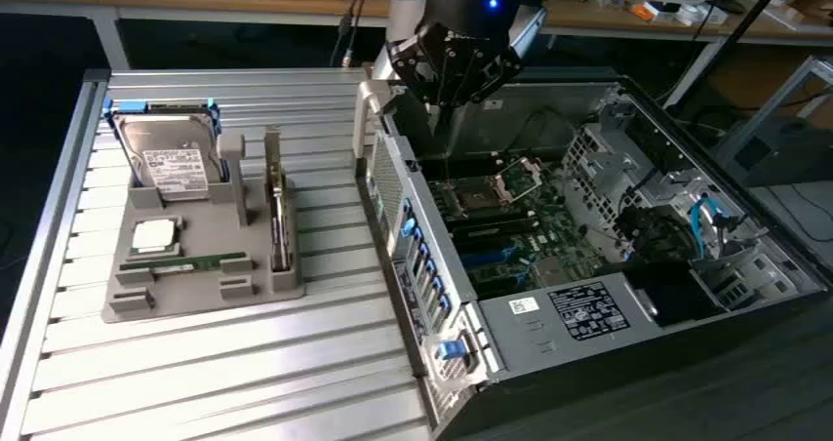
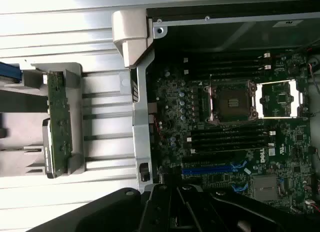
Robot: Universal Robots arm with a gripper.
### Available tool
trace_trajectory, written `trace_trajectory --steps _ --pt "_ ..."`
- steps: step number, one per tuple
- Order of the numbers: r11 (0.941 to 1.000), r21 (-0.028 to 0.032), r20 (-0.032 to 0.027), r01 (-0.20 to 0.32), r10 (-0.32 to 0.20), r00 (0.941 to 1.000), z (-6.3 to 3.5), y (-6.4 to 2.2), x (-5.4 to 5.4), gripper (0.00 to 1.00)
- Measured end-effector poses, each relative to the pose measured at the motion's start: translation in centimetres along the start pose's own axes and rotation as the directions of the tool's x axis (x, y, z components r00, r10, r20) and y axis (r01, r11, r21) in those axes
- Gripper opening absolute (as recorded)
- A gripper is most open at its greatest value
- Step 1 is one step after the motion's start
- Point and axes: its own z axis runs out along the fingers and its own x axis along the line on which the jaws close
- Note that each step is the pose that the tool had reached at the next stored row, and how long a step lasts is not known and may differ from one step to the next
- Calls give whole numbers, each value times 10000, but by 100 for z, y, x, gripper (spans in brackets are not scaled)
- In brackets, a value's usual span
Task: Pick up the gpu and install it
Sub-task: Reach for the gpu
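**A:** Gripper [image 2: 175,202] fingers are pressed together on nothing, above the motherboard [image 2: 225,137]. Where's the gpu [image 1: 275,205]?

**B:** Well off to one side of them, untouched. It stands on edge in the grey holder [image 1: 260,283], probably so its top edge can be pinched.

**A:** And the arm?

**B:** Wrist aimed straight down over the open case [image 1: 416,265], which lies on its side with its slots facing up.

arm [image 1: 471,7]: upright, wrist pointing down | fingers [image 1: 444,94]: closed together
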Motion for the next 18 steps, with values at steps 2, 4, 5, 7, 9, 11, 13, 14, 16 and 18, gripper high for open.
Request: trace_trajectory --steps 2,4,5,7,9,11,13,14,16,18 --pt "10000 0 0 1 -1 10000 0 0 1 11" --pt "10000 0 0 0 0 10000 0 0 6 11" --pt "10000 1 0 -1 1 10000 -1 -1 10 11" --pt "10000 0 0 0 0 10000 0 -1 14 11" --pt "10000 0 1 -1 1 10000 -1 -2 22 11" --pt "10000 1 0 0 0 10000 -1 -2 31 11" --pt "10000 0 0 0 0 10000 -1 -3 39 11" --pt "10000 1 0 0 0 10000 -1 -3 42 11" --pt "10000 1 0 0 0 10000 -1 -3 48 11" --pt "10000 1 0 0 0 10000 -2 -4 56 11"
